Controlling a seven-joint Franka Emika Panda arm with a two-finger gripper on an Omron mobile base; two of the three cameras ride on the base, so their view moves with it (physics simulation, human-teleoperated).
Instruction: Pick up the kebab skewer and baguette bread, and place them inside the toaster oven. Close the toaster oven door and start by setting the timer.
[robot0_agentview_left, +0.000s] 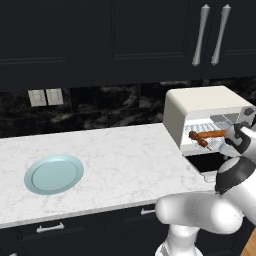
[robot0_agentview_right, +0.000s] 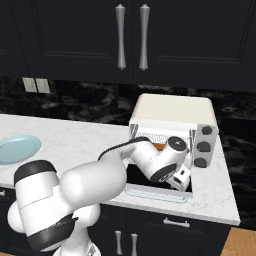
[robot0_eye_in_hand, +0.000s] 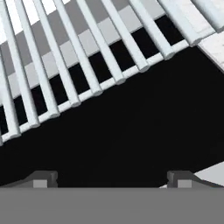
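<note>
Left base view: plate (robot0_agentview_left: 53, 173) sits bare on the tabletop (robot0_agentview_left: 125, 160) at 9 o'clock; skewer (robot0_agentview_left: 198, 138) and baguette (robot0_agentview_left: 214, 133) lie on the oven (robot0_agentview_left: 200, 107) rack. My jaws (robot0_eye_in_hand: 112, 180) hang released above the dropped door (robot0_agentview_right: 156, 189). I reckon lifting it carelessly could jam my wrist or nudge the food.

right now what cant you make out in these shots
- Baguette bread: far end hidden by the arm in the left base view.
- Toaster oven interior: the arm blocks it in the right base view.
- Toaster oven door: mostly behind the arm.
- Fingers: just the tips show; open, empty.
</note>
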